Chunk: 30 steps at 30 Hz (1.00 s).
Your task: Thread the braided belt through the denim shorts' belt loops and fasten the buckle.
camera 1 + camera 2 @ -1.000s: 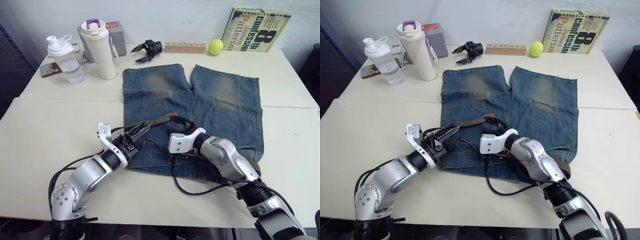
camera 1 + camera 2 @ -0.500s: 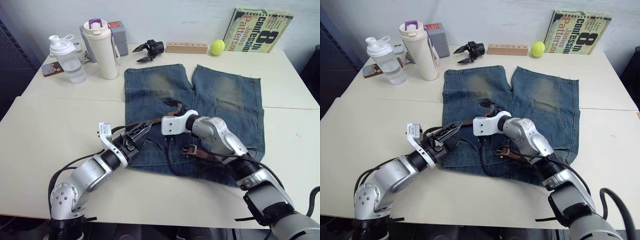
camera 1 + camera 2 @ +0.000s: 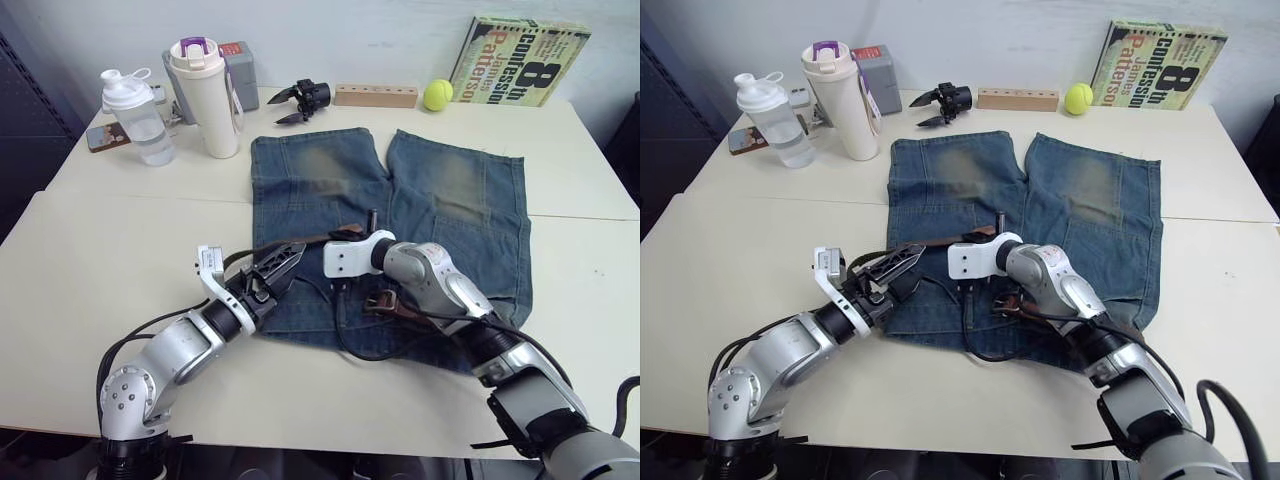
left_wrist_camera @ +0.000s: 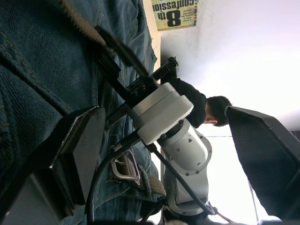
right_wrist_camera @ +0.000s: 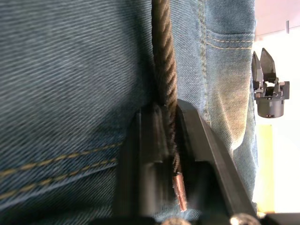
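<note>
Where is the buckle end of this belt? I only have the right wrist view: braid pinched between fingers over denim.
Observer: The buckle lies on the denim shorts near the waistband, beside the right forearm.
Operator: What is the left hand doing?
Observer: The left hand is open at the shorts' left waistband edge. The braided belt runs past it to the right hand, which is shut on it.
Operator: What is the black thing beyond the denim?
Observer: A loose black gripper, lying on the table beside a wooden block.
</note>
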Each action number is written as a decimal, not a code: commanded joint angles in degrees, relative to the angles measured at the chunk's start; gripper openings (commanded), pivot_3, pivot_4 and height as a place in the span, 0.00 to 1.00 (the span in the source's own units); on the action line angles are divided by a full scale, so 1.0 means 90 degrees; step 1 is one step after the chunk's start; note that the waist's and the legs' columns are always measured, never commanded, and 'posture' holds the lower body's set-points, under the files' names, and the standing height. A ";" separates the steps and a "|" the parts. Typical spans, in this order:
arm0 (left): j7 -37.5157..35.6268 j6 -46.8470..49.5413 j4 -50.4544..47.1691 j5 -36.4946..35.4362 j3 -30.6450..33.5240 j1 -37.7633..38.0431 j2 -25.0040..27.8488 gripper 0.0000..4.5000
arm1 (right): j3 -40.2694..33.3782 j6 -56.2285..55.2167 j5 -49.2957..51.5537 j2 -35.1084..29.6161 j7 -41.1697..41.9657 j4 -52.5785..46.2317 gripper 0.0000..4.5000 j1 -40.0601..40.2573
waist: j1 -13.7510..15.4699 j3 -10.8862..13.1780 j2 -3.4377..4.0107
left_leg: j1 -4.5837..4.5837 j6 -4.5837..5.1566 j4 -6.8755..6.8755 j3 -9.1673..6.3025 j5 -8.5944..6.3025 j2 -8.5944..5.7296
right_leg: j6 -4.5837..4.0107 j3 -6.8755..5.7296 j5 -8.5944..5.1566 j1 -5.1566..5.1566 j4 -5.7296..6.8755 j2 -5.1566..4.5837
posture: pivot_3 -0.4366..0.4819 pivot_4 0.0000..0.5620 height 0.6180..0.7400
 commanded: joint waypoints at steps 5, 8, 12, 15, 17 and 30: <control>-0.0049 -0.0076 -0.0106 -0.0081 0.0034 -0.0131 -0.0009 1.00 | -0.0386 0.0221 -0.0773 -0.0240 -0.1189 -0.1625 0.02 0.0709 | -0.0003 0.0002 0.0003 | -0.0001 0.0000 -0.0011 0.0001 0.0000 0.0000 | 0.0000 -0.0001 0.0000 -0.0003 -0.0008 0.0001 | 0.48 0.27 0.32; -0.0015 -0.0045 -0.0017 -0.0081 0.0015 -0.0253 -0.0038 1.00 | -0.0544 0.0421 -0.1259 -0.0150 -0.1790 -0.2266 0.02 0.1028 | 0.0004 0.0003 0.0004 | -0.0002 -0.0001 -0.0014 0.0001 0.0000 -0.0001 | 0.0000 -0.0001 0.0000 -0.0004 -0.0009 0.0002 | 0.48 0.27 0.32; 0.0222 -0.0066 0.0180 -0.0081 -0.0144 -0.0558 -0.0377 1.00 | -0.0603 0.0796 -0.1814 0.0125 -0.2261 -0.2955 0.02 0.1446 | 0.0005 0.0003 0.0004 | -0.0001 -0.0002 -0.0017 0.0001 0.0001 -0.0003 | 0.0000 -0.0001 0.0000 -0.0004 -0.0010 0.0006 | 0.48 0.27 0.32; 0.0500 -0.0289 0.0420 -0.0081 -0.0138 -0.0914 -0.0993 1.00 | -0.0492 0.0994 -0.2162 0.0332 -0.2340 -0.3214 0.02 0.1647 | 0.0015 0.0003 0.0004 | -0.0001 -0.0003 -0.0018 0.0002 0.0002 -0.0006 | 0.0000 -0.0001 0.0000 -0.0004 -0.0012 0.0007 | 0.48 0.27 0.32; 0.0675 -0.0416 0.0553 -0.0081 -0.0130 -0.1131 -0.1319 1.00 | -0.0445 0.1107 -0.2232 0.0457 -0.2260 -0.3239 0.02 0.1731 | 0.0020 0.0003 0.0003 | -0.0001 -0.0003 -0.0018 0.0002 0.0001 -0.0007 | 0.0001 -0.0002 0.0000 -0.0004 -0.0013 0.0007 | 0.48 0.27 0.32; 0.1200 -0.1292 0.1252 0.0363 -0.0257 -0.1673 -0.2026 1.00 | -0.0208 0.0847 -0.2350 0.0712 -0.2044 -0.3564 0.02 0.1852 | 0.0010 0.0004 0.0002 | -0.0002 -0.0002 -0.0019 0.0003 0.0001 -0.0010 | 0.0001 -0.0005 0.0001 -0.0003 -0.0016 0.0011 | 0.48 0.27 0.32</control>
